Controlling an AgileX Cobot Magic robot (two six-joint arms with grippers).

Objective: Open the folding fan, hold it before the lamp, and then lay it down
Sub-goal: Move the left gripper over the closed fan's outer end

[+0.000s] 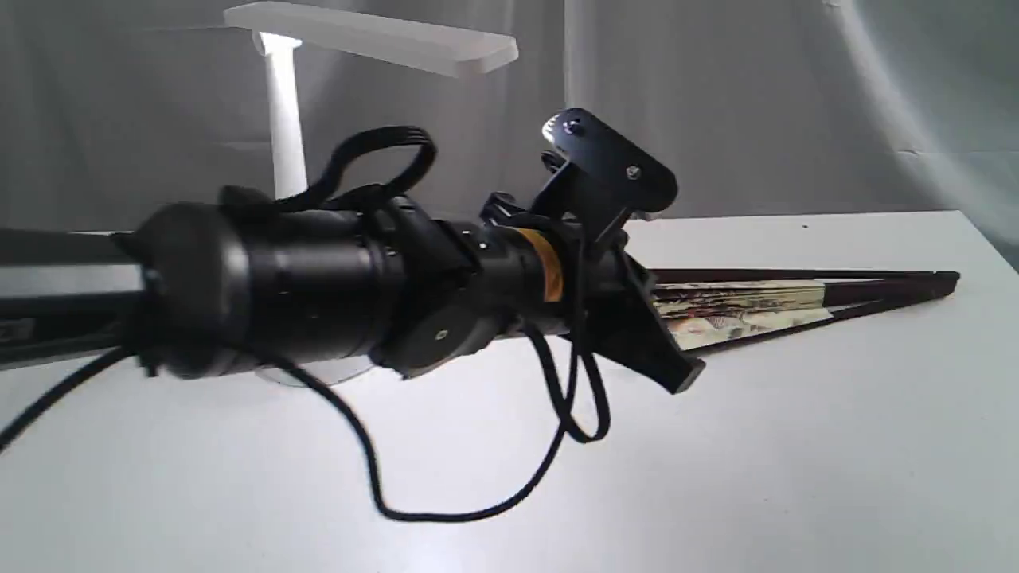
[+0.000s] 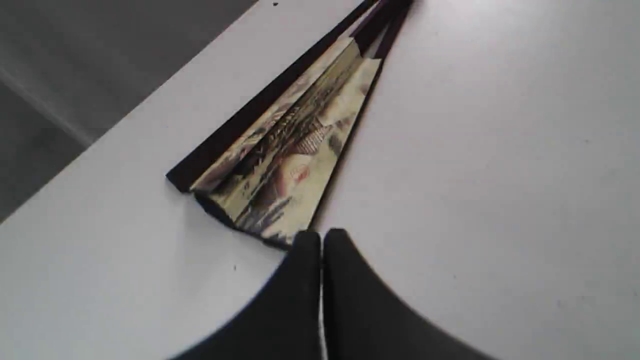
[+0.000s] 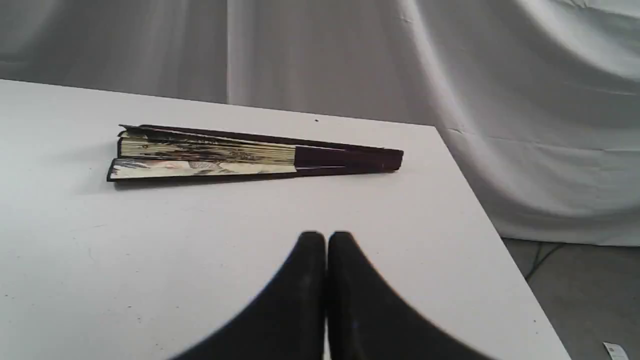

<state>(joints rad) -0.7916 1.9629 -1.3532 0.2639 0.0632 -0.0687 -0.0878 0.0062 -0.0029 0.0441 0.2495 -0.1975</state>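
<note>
The folding fan lies flat on the white table, spread only a little, with its maroon pivot end pointing right. Cream painted paper shows between the dark guards. My left gripper is shut and empty, its tips high above the table near the fan's wide end. My right gripper is shut too and hovers over bare table, well short of the fan; the exterior view does not show it. At the back left stands the white lamp, its base mostly hidden behind my left arm.
My left arm's black body fills the left and middle of the exterior view, and its cable loops down onto the table. The table's right edge runs close to the fan's pivot end. Grey cloth hangs behind.
</note>
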